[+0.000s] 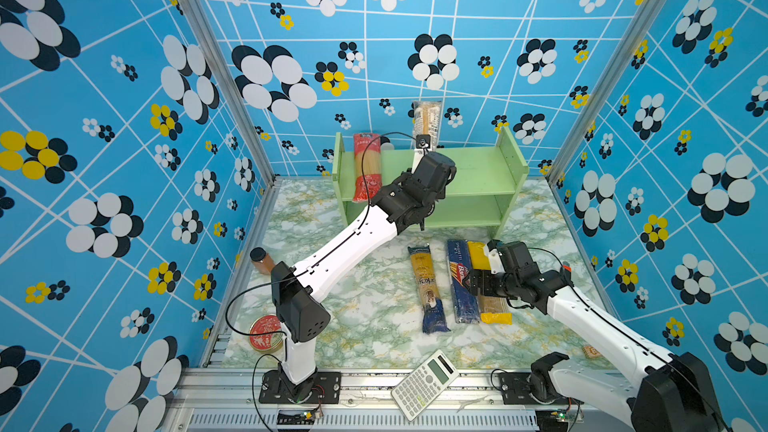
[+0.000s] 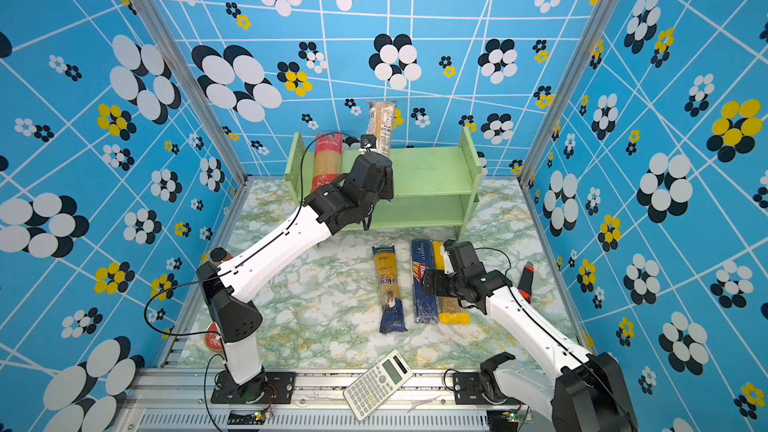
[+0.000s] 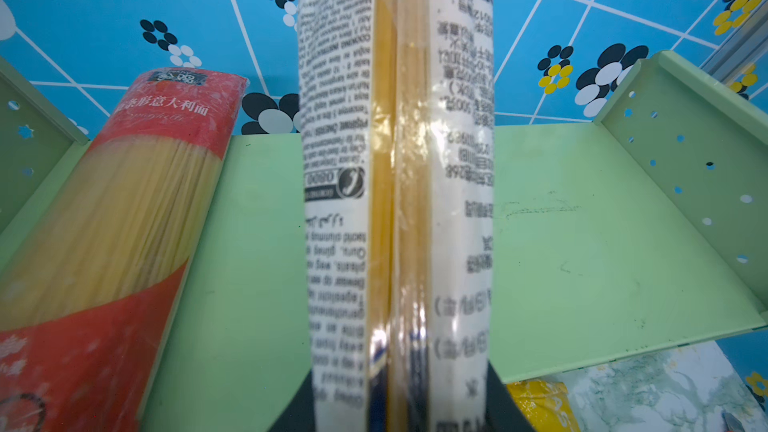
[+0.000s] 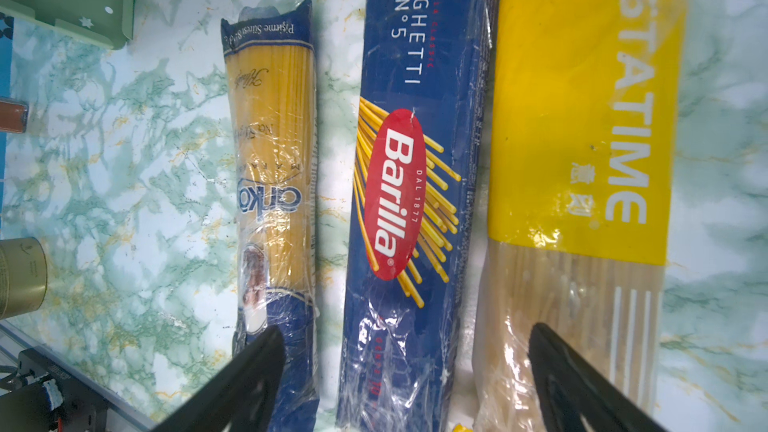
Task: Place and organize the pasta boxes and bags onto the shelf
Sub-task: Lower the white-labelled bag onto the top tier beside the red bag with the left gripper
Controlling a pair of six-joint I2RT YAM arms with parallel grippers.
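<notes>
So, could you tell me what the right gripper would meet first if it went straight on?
Probably the blue box: the right gripper hangs open astride it, though the gap between them is hard to judge.

Left arm (image 1: 345, 243) stretched forward, left pincer (image 3: 399, 405) clamped, right arm (image 1: 598, 326) low, right pincer (image 4: 407, 376) spread wide

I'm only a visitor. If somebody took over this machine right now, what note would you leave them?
Left gripper: shut on the clear/navy bag, gripped by one end above the shelf top tier.
Right gripper: open, over the Barilla box on the table.
Done: red-ended bag lies on the top tier, left side.
To do: set down the held bag, then shelve the Barilla box, yellow-navy bag and yellow bag, which lie side by side on the table.
</notes>
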